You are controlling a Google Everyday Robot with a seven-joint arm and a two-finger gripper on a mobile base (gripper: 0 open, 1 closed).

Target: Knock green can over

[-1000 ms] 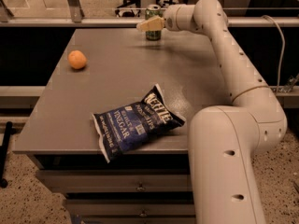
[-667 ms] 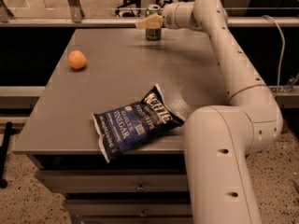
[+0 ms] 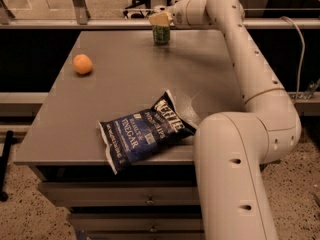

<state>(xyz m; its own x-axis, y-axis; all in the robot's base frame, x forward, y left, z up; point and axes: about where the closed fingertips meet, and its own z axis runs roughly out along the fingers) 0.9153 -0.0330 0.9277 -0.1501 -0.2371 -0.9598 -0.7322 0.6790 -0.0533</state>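
The green can [image 3: 161, 35] stands upright near the far edge of the grey table [image 3: 125, 84], at the centre back. My gripper [image 3: 160, 19] sits around the can's upper half, at the end of the white arm that reaches across from the right. The gripper's pale fingers hide the can's upper side.
An orange fruit [image 3: 82, 64] lies at the table's left. A blue chip bag [image 3: 145, 131] lies near the front edge. My arm's base [image 3: 232, 179] stands at the front right corner. A rail and glass panel run behind the table.
The arm has shifted slightly; the gripper is closing around the can's upper half, which still stands upright.
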